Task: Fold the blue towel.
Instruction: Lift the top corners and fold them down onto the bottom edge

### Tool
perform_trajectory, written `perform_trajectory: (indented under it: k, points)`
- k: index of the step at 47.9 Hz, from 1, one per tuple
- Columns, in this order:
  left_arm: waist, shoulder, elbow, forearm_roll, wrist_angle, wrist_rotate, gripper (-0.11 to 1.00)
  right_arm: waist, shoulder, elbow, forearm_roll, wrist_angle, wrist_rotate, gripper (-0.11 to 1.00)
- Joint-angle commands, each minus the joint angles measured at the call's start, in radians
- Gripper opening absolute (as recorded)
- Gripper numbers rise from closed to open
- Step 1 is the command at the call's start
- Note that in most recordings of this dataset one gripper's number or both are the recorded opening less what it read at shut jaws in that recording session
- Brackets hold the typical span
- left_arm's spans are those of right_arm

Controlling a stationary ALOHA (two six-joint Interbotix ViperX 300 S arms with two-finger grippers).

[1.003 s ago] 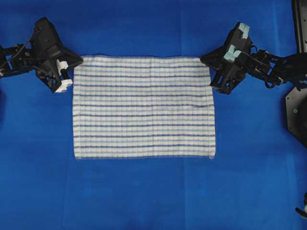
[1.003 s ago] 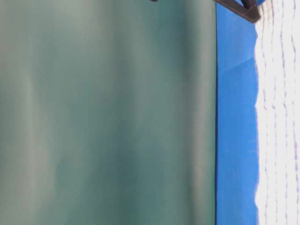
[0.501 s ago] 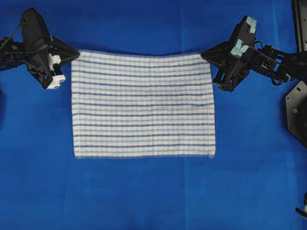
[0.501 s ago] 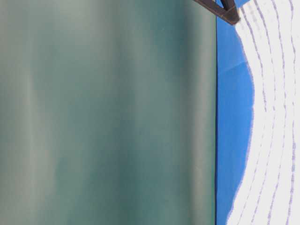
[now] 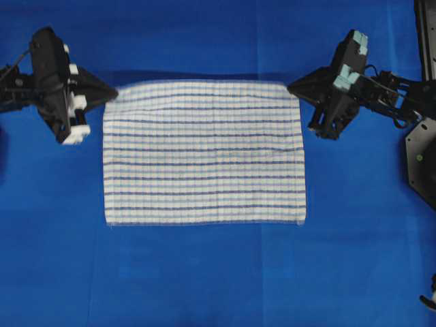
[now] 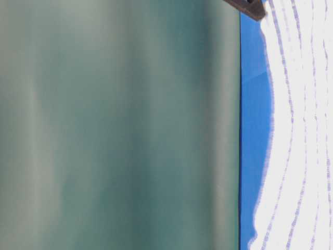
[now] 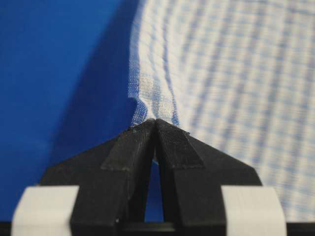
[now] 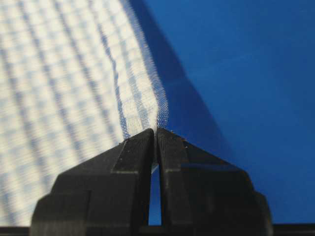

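Left gripper [image 5: 107,90] is pinched tight on the far left corner of the blue towel [image 5: 204,153], and the right gripper [image 5: 295,88] is clamped in the same way on the far right corner. In each wrist view a small tuck of cloth sits squeezed between the black fingertips [image 7: 147,132], with the rest of the towel spreading away in front of them.

From both grippers the towel stretches toward the near side of the blue table covering [image 5: 204,286]. Its long axis runs from one gripper to the other, so the held edge spans the gap between them. That edge looks lifted, since a dark shadow lies on the table covering just beyond it, while the near edge lies flat, well apart from both grippers. Each arm is equally close to its own corner; neither reaches across the middle.

My judgement is that the coming move carries the held edge over toward the near edge, and both grippers need to travel together to keep it straight.

The towel is a white woven rectangle crossed by thin light-blue and dark-blue stripes in a grid, spread open in one unfolded layer.
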Motion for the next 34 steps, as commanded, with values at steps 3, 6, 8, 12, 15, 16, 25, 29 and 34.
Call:
perform_trajectory:
  k: [3, 6, 8, 12, 15, 16, 25, 29, 34]
  points:
    - [-0.081, -0.046, 0.006, -0.002, -0.003, -0.031, 0.03, 0.058, -0.098, 0.009, 0.028, 0.051, 0.018, 0.04]
    - [-0.127, -0.064, 0.017, -0.002, 0.0, -0.052, 0.03, 0.098, -0.146, 0.02, 0.044, 0.078, 0.031, 0.04]
    - [-0.155, -0.08, 0.025, -0.002, 0.006, -0.069, 0.03, 0.124, -0.172, 0.026, 0.057, 0.094, 0.038, 0.04]
    - [-0.207, -0.114, 0.035, -0.002, 0.017, -0.104, 0.03, 0.178, -0.221, 0.035, 0.077, 0.127, 0.052, 0.04]
    - [-0.244, -0.137, 0.037, -0.002, 0.023, -0.132, 0.03, 0.219, -0.25, 0.041, 0.087, 0.152, 0.061, 0.04]
    - [-0.256, -0.141, 0.037, -0.002, 0.025, -0.14, 0.03, 0.235, -0.259, 0.043, 0.091, 0.161, 0.064, 0.04]
    - [-0.362, -0.166, 0.026, -0.002, 0.049, -0.198, 0.03, 0.345, -0.288, 0.044, 0.137, 0.206, 0.083, 0.04]
    - [-0.4, -0.16, 0.021, -0.002, 0.051, -0.212, 0.03, 0.394, -0.284, 0.043, 0.156, 0.21, 0.083, 0.04]
    - [-0.437, -0.144, 0.014, -0.002, 0.051, -0.235, 0.03, 0.436, -0.27, 0.038, 0.175, 0.21, 0.083, 0.04]
